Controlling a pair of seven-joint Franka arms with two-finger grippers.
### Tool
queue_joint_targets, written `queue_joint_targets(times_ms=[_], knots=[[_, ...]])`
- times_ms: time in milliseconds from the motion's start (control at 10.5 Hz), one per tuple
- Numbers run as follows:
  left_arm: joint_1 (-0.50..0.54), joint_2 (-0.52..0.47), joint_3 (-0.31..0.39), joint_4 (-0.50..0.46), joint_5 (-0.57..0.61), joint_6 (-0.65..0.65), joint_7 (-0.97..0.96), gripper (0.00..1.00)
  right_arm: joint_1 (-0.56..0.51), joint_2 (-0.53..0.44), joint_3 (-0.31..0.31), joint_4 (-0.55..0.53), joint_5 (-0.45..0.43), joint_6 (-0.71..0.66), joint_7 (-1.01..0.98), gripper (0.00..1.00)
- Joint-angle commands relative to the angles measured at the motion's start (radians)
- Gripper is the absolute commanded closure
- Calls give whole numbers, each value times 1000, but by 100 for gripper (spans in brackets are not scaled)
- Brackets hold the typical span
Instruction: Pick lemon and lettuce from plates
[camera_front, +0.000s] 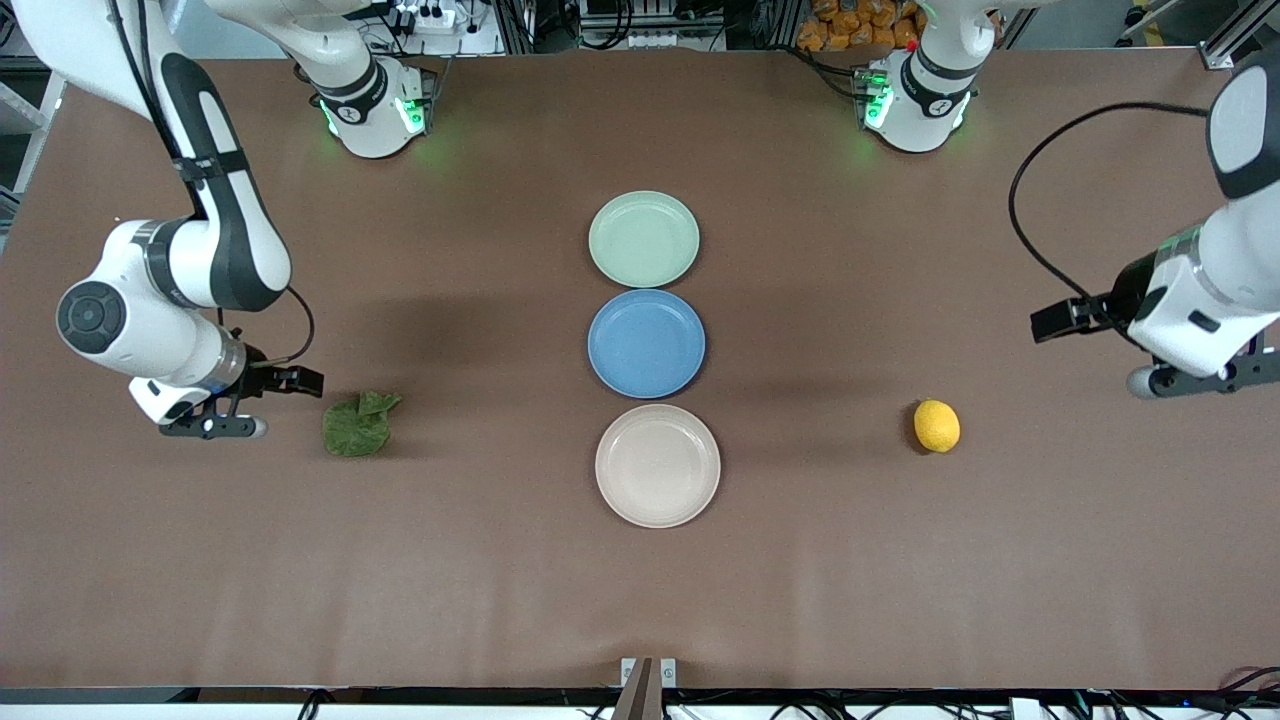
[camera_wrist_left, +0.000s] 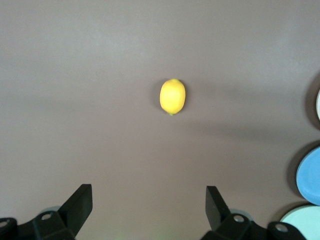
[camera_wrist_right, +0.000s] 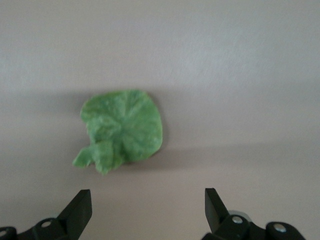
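Three plates stand in a line down the middle of the brown table (camera_front: 900, 600). Nearest the front camera is the beige-cream plate (camera_front: 657, 466), bare. At its 12 o'clock, just apart, is the blue plate (camera_front: 646, 343), and at 12 o'clock from that, almost touching, the mint green plate (camera_front: 643, 239), also bare.

The lemon (camera_front: 936, 426) lies on the bare table at about 3 o'clock from the beige-cream plate, well apart from it, toward the left arm's end. The lettuce (camera_front: 358, 424) lies flat on the table at about 9 o'clock from the same plate, toward the right arm's end, its stem tip pointing toward the blue plate.

The left gripper (camera_front: 1195, 382) hangs over the table at the lemon's 1 to 2 o'clock, well apart; the left wrist view shows its fingers (camera_wrist_left: 216, 205) spread wide with nothing between them. The right gripper (camera_front: 213, 426) hangs over the table at the lettuce's 9 o'clock, near it; its fingers (camera_wrist_right: 215, 207) are likewise wide apart and hold nothing.
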Motion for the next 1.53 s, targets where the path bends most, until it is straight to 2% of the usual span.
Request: queue_joint_targets(times_ms=[0,382,573,860,1051,1433], knots=[[2,-108,11,-114,-17,-11,64,0,-31,-129,57,-138,-10,28,3,0],[-8,-158,28,-114,-18,-66,105,0,-115,-227,132,-255,-31,64,3,0],[-7,-158,40,-98,-18,-80,134,0,-120,-258,135,-266,-31,35,4,0],[-50,-159,149,-88,-75,-75,199,0,-120,-299,134,-255,-34,24,35,0],[-64,-155,160,-70,-73,-68,197,0,-120,-322,131,-211,-45,-7,35,0],[-64,-150,140,-68,-76,-49,177,0,-131,-327,127,68,-70,-364,30,0]])
